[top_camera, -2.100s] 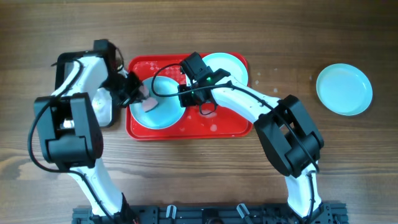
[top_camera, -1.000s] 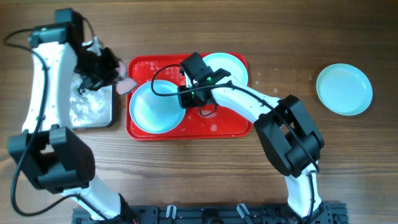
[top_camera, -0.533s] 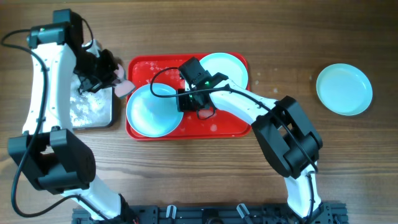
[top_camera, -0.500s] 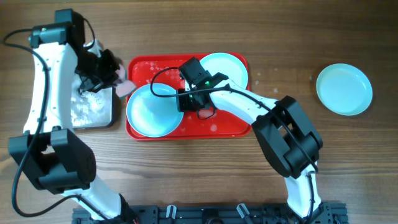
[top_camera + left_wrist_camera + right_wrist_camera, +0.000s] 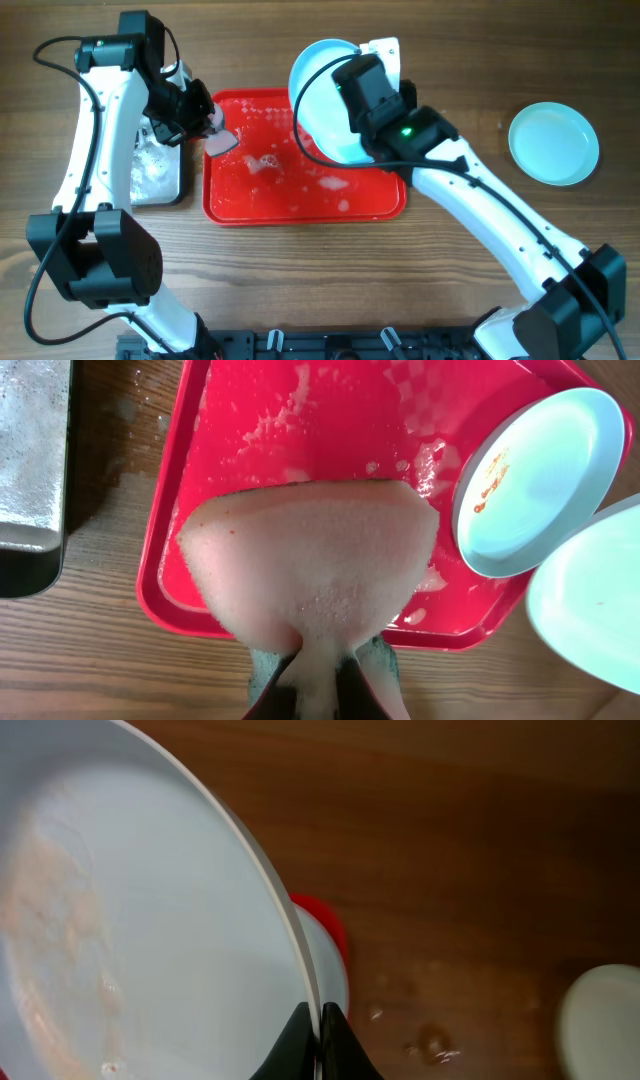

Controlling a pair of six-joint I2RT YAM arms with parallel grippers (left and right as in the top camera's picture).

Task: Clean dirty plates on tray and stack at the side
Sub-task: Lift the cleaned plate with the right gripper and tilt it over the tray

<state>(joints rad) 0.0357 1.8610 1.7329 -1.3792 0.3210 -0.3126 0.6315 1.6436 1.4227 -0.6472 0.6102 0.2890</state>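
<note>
My right gripper (image 5: 350, 108) is shut on the rim of a pale aqua plate (image 5: 318, 92) and holds it tilted in the air above the back right of the red tray (image 5: 260, 195). In the right wrist view the fingers (image 5: 320, 1025) pinch that plate's edge (image 5: 130, 920). My left gripper (image 5: 207, 125) is shut on a foamy pink sponge (image 5: 219, 141) over the tray's left rim; the sponge (image 5: 310, 560) fills the left wrist view. A second plate (image 5: 530, 480) with brown specks lies in the tray's corner. A third plate (image 5: 553, 143) lies on the table at the far right.
A black tray with a silvery, foamy inside (image 5: 155, 175) stands just left of the red tray. Foam and water spots lie on the red tray's floor (image 5: 300, 430). Water drops (image 5: 430, 1045) lie on the wooden table right of the tray.
My right gripper has lifted the plate off the tray's left half, up and toward the back right. My left gripper has lifted the sponge up over the tray's left rim.
</note>
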